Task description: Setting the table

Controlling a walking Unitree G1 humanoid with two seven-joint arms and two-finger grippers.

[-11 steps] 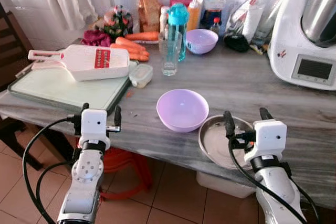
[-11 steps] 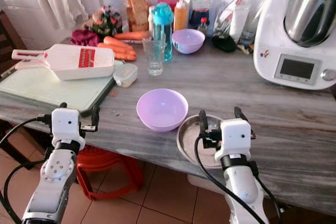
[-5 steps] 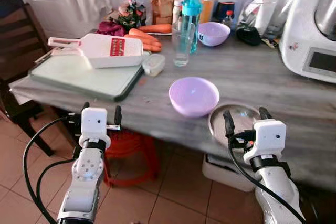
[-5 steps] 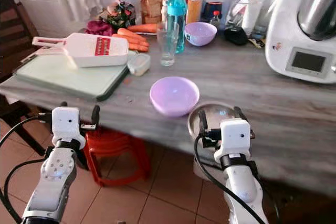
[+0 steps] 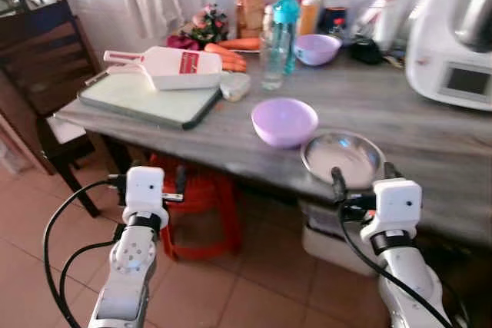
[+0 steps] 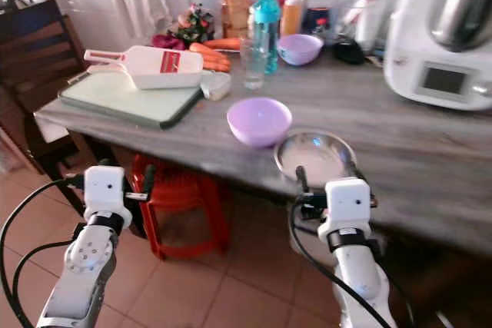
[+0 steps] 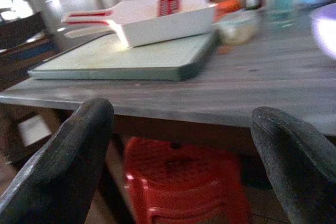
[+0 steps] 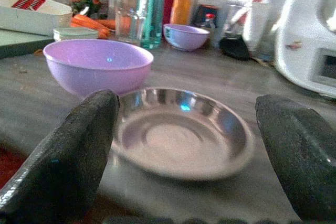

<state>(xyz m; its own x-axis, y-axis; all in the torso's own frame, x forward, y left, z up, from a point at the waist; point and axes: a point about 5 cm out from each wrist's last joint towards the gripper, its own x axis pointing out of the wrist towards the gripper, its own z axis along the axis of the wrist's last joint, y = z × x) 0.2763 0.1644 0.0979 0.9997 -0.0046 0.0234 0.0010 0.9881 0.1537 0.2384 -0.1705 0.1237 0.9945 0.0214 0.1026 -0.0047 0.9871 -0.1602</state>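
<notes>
A gray stone table (image 5: 430, 124) stands in front of the robot. Near its front edge sits a shiny steel plate (image 5: 342, 157), and a big purple bowl (image 5: 284, 120) sits just beside it, on the robot's left. A small purple bowl (image 5: 317, 48) is farther back, near a clear glass (image 5: 271, 61) and a teal water bottle (image 5: 285, 32) that stand close together. On the left end lies a pale green cutting board (image 5: 146, 97) with a white slicer (image 5: 169, 67) resting on top. A small tub with a lid (image 5: 235, 87) sits just beside the board. Behind them are carrots (image 5: 231, 55), a jar with a red lid (image 5: 250, 1) and some other bottles, too blurry to name. A big white kitchen machine (image 5: 453, 36) fills the right end. Under the table is a red plastic stool (image 5: 201, 217), and a dark wooden chair (image 5: 42, 74) stands at the left.

Both arms are bent and raised, with the claws low, in front of the table edge. The left gripper (image 5: 150, 180) points at the edge below the cutting board, its 2 fingers (image 7: 68, 166) spread wide apart and holding nothing. The right gripper (image 5: 365, 180) points at the steel plate, just short of it, its 2 fingers (image 8: 63, 156) also wide apart and holding nothing
</notes>
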